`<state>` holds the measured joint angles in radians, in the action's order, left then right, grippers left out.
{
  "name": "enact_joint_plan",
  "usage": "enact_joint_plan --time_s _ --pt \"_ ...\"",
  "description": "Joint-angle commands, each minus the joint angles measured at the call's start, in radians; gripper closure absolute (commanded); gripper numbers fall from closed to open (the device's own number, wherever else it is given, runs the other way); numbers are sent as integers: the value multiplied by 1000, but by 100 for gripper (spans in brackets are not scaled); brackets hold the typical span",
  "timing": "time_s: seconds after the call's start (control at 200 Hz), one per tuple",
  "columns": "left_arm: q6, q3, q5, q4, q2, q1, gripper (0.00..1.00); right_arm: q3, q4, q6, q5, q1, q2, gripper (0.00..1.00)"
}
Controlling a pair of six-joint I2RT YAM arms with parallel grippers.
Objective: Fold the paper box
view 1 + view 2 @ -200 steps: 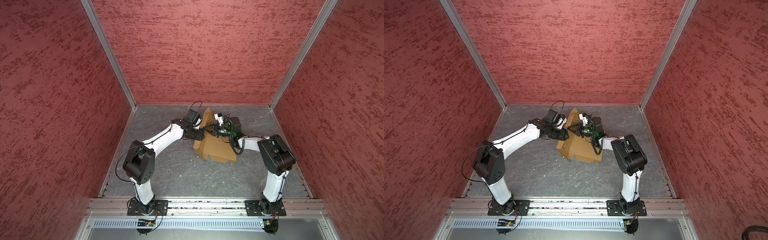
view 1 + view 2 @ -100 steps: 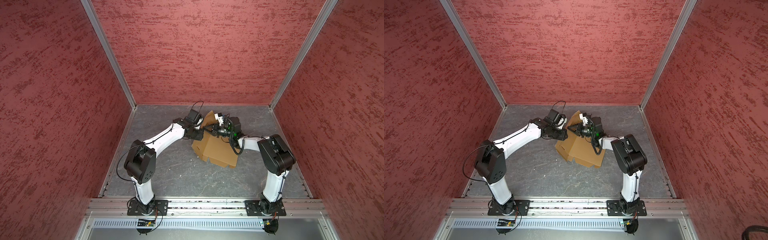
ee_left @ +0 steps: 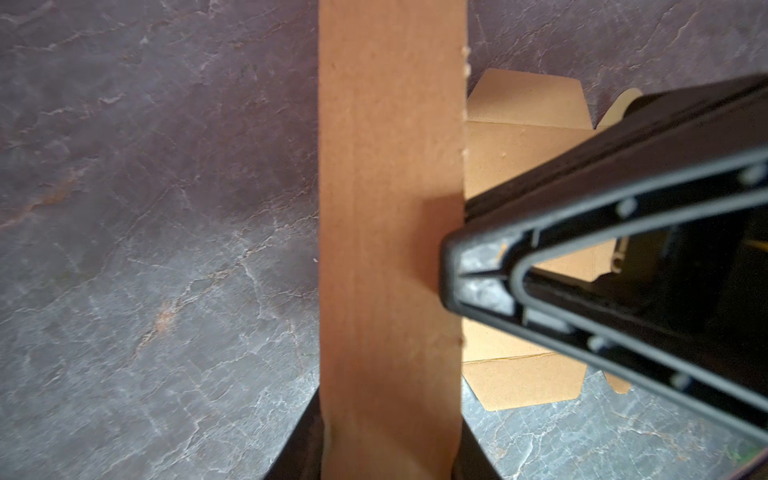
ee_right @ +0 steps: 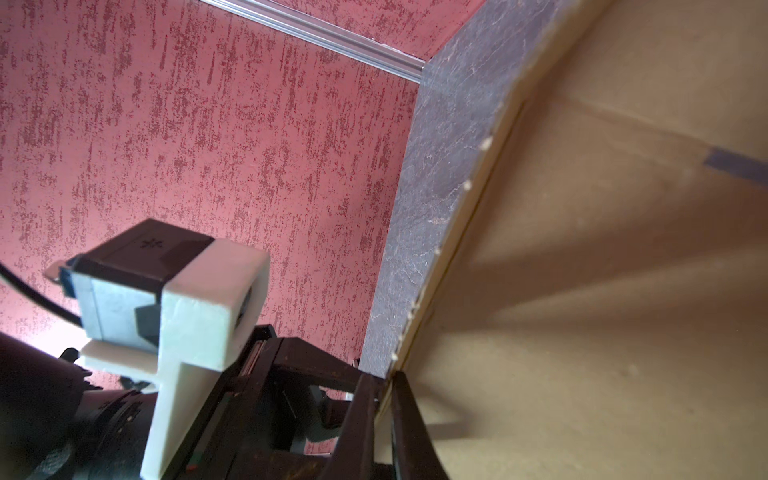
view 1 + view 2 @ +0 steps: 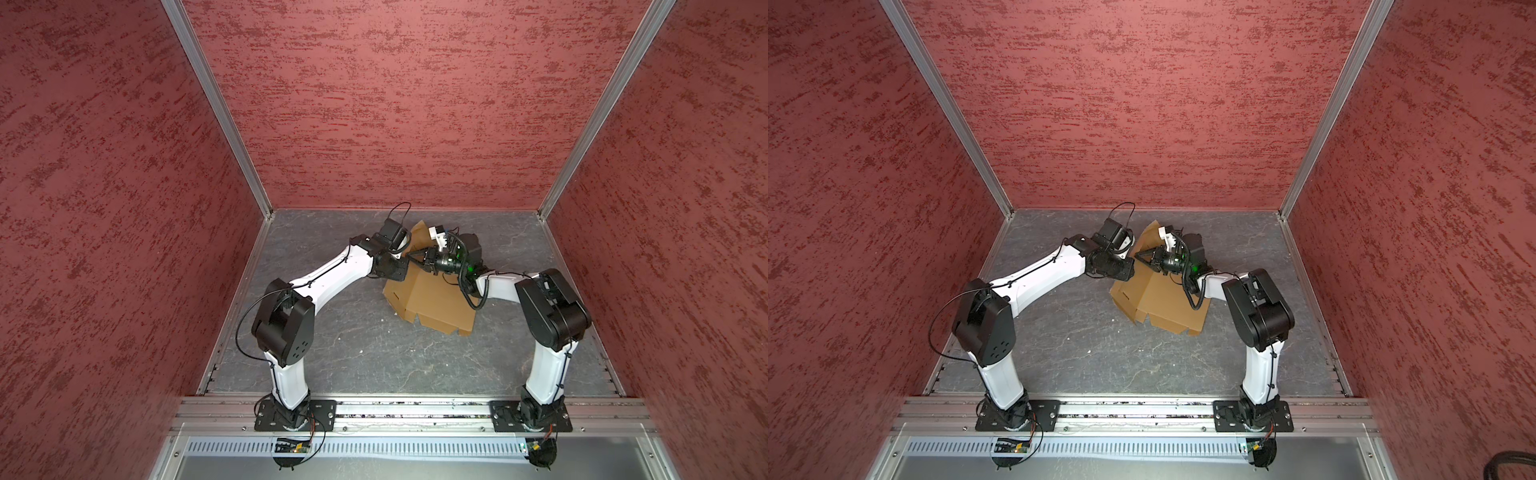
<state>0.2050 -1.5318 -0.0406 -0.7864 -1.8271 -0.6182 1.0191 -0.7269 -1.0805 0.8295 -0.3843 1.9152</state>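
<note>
The paper box (image 5: pixel 432 299) is lying toward the far edge of the tabletop (image 5: pixel 353 340), about midway along it. Over the last second it has been settling a little flatter, its near corner sliding slightly toward the near edge while the far flap (image 5: pixel 419 232) is standing raised. The left hand (image 3: pixel 390 449) is clasping a cardboard strip (image 3: pixel 390 187) across its width, and the right hand (image 4: pixel 384 415) is pinching that strip's edge, jaws nearly together. This suggests one side wall is being creased upright, with most of the folding not yet done. Both hands are crowding the same flap, the left arm's wrist camera (image 4: pixel 166 286) is sitting close beside the right hand, and the far wall (image 5: pixel 395 124) is leaving little room behind.
</note>
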Motion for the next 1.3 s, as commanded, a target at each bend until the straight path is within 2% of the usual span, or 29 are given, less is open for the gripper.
enact_joint_plan --time_s 0.0,0.621,0.726,0.902,1.062,1.212,1.298 --pt "-25 -34 44 -14 -14 -19 70 29 -3 10 -16 1 -7 89" --pt "-101 -146 355 -104 -87 -153 75 91 224 69 -83 1 -38 76" --pt "-103 -155 388 -104 -96 -169 75 99 254 70 -95 1 -39 77" --pt "-100 -153 408 -97 -99 -170 75 92 245 62 -105 1 -44 86" --pt "-99 -135 397 -73 -79 -153 63 72 192 28 -119 1 -51 91" --pt "-102 -113 361 -40 -36 -113 46 55 155 -9 -159 0 -64 92" --pt "-106 -98 326 -18 7 -83 40 53 147 -35 -194 -1 -73 93"
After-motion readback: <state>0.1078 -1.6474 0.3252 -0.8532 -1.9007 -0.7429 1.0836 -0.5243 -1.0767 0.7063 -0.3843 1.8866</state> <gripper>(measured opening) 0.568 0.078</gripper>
